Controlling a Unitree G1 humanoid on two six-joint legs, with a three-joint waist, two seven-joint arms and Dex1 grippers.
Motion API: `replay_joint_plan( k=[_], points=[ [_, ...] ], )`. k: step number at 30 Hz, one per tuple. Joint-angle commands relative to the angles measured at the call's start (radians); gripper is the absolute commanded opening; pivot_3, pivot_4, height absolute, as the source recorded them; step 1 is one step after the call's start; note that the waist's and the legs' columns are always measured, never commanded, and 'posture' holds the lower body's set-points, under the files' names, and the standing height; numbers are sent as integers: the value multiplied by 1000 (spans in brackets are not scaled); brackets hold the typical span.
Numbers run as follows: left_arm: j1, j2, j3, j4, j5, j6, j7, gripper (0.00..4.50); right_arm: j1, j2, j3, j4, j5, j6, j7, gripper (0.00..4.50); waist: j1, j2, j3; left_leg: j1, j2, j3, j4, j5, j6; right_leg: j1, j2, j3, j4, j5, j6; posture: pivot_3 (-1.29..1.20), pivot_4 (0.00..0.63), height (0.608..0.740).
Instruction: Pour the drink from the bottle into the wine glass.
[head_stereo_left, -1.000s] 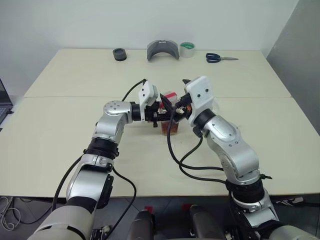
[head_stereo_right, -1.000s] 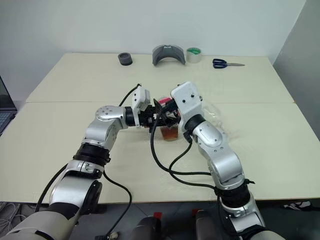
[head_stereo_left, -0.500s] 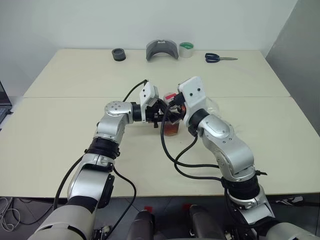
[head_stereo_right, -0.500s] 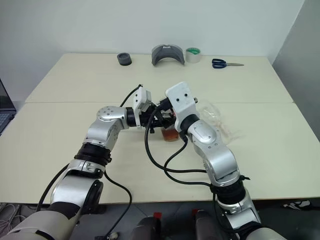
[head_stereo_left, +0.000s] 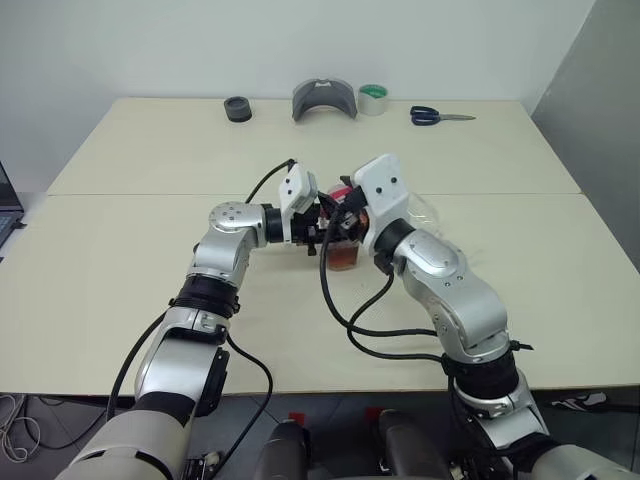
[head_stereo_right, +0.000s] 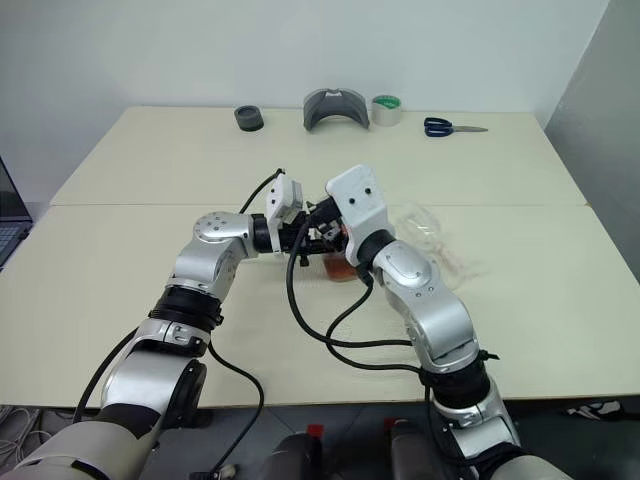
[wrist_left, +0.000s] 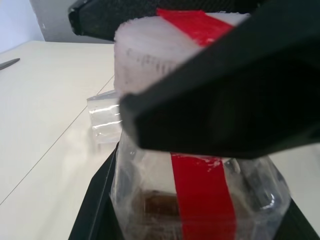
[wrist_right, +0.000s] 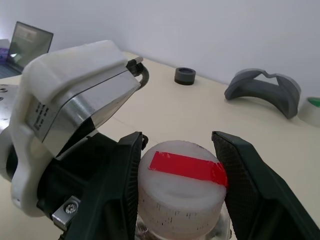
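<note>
Heads up: your left gripper (head_stereo_left: 322, 229) was clamped on the bottle (wrist_right: 181, 194) at table centre, right gripper (wrist_right: 180, 187) fingers straddling the cap (wrist_right: 182, 173), prob not tight yet. Twisting w/ loose pads could've slipped or spilled the drink (head_stereo_left: 342, 259).

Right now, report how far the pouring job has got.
Done: the left gripper holds the bottle upright on the table. In hand: the right gripper straddles the white cap, still on. Left: uncapping and pouring the drink into the wine glass.
</note>
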Motion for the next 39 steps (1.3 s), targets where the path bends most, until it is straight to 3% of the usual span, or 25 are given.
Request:
replay_joint_plan(
  k=[1,4,8,14,16,21,25,31,39],
  points=[
    [-39,18,1,-21,-1,-22,-35,1743,-79,-159,-24,115,157,-158,413,1895,0,0,0,0,-1,1,0,0,0,0,0,0,0,0,1,0,150,740],
    [-43,26,3,-24,-3,-22,-48,1732,-142,-234,-62,229,282,-137,620,1895,0,1,0,0,0,0,0,0,0,1,0,-1,-1,0,1,0,150,740],
    [-38,30,2,-32,-6,-26,-50,1713,-195,-229,-86,312,278,-157,620,1895,-8,1,1,0,0,1,-1,0,0,0,0,0,-1,0,0,0,150,740],
    [-26,30,6,-48,-14,-18,-43,1712,-163,-213,-139,249,269,-176,531,4004,-8,1,1,0,0,0,0,0,0,0,0,0,0,0,0,0,150,740],
    [-26,30,7,-52,-15,-16,-44,1712,-145,-227,-151,198,276,-163,519,4500,-2,1,1,0,0,0,0,0,0,0,-1,0,0,0,0,0,150,740],
    [-32,33,14,-50,-23,-12,-47,1712,-85,-214,-169,22,285,-115,409,4500,1,1,1,-1,0,-1,0,0,0,0,-2,0,-1,0,0,0,150,740],
    [-34,35,19,-50,-30,-1,-53,1712,-27,-177,-103,-47,210,-125,293,4500,-1,1,1,0,0,0,0,0,0,0,-1,0,0,0,0,0,150,740],
    [-37,36,18,-52,-37,16,-76,1712,-12,-118,-42,2,116,-169,193,4500,-2,1,1,0,0,0,0,0,0,-1,0,0,0,0,0,0,150,740],
    [-34,43,22,-55,-46,35,-88,1711,-14,-120,-46,39,92,-191,181,4500,0,1,1,0,0,0,0,0,0,0,0,0,0,0,0,0,150,740]
  ],
)
